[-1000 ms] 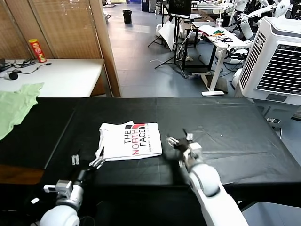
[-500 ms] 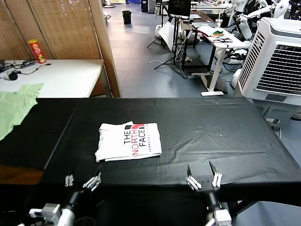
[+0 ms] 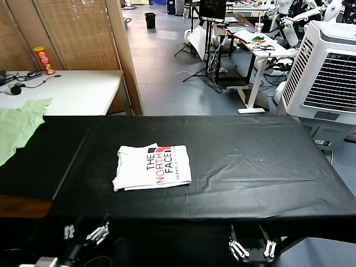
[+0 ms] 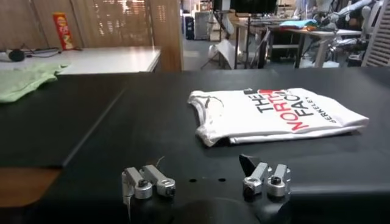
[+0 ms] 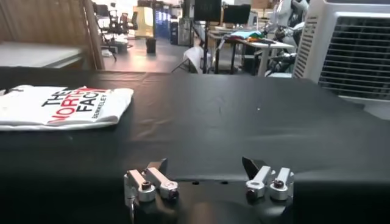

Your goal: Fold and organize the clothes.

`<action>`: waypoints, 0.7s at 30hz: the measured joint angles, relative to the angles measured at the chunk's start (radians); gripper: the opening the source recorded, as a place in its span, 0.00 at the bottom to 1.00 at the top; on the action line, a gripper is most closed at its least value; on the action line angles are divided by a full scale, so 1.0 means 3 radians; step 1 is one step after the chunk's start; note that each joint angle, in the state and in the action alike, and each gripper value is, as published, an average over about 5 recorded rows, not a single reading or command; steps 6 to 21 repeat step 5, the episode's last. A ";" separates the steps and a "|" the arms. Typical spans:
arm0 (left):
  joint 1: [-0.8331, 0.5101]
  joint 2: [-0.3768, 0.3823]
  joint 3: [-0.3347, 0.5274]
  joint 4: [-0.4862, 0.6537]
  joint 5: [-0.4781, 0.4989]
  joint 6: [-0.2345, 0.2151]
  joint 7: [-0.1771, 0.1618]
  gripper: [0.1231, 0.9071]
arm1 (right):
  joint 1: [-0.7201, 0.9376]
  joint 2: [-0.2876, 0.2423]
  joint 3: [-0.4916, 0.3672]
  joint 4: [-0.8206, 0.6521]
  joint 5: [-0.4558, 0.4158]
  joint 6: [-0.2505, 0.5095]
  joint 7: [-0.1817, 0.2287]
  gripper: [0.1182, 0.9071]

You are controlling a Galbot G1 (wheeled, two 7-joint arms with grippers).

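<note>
A: Lying folded on the black table (image 3: 267, 167), the T-shirt (image 3: 151, 167) sits well ahead of both sets of fingers.
B: Soft, light, floppy; best pinched at an edge. Left gripper (image 4: 206, 181) and right gripper (image 5: 207, 182) spread wide, holding nothing.

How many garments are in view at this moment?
2. The folded white T-shirt lies left of centre on the black table. A pale green garment lies at the far left edge, cut off by the frame; nothing else shows.
</note>
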 joint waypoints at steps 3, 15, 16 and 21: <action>-0.0010 0.0001 -0.0003 -0.0013 -0.0018 0.0028 0.0000 0.86 | -0.0032 0.0000 0.0000 0.0015 -0.0001 0.0004 -0.0001 0.86; -0.0014 0.0002 -0.0003 -0.0016 -0.0026 0.0034 0.0000 0.86 | -0.0040 0.0000 0.0000 0.0019 -0.0002 0.0005 -0.0002 0.86; -0.0014 0.0002 -0.0003 -0.0016 -0.0026 0.0034 0.0000 0.86 | -0.0040 0.0000 0.0000 0.0019 -0.0002 0.0005 -0.0002 0.86; -0.0014 0.0002 -0.0003 -0.0016 -0.0026 0.0034 0.0000 0.86 | -0.0040 0.0000 0.0000 0.0019 -0.0002 0.0005 -0.0002 0.86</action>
